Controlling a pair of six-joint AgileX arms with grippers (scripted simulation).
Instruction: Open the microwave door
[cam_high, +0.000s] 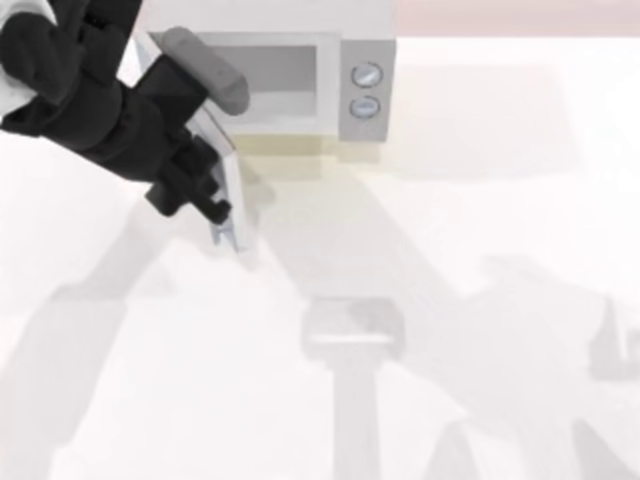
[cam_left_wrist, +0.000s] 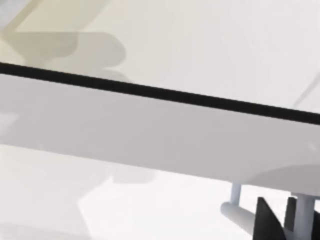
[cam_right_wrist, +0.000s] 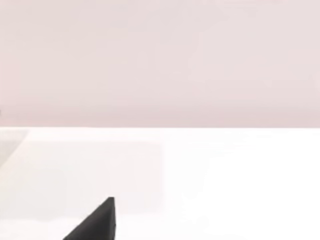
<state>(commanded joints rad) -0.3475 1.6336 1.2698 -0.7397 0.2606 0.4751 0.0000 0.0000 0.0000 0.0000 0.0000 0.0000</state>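
The microwave (cam_high: 300, 60) is sitting at the table's far edge, its door (cam_high: 225, 195) swinging out wide to the left. The left gripper (cam_high: 215, 205) is pinching the slim handle (cam_left_wrist: 240, 212) at the door's near edge; the stiff, light panel looks likely to pivot easily. The right gripper (cam_right_wrist: 95, 222) is idling out of the top view, and I cannot tell how its fingers stand.

White table (cam_high: 450, 250), microwave (cam_high: 300, 70) standing at its far edge, apparently nothing else resting there
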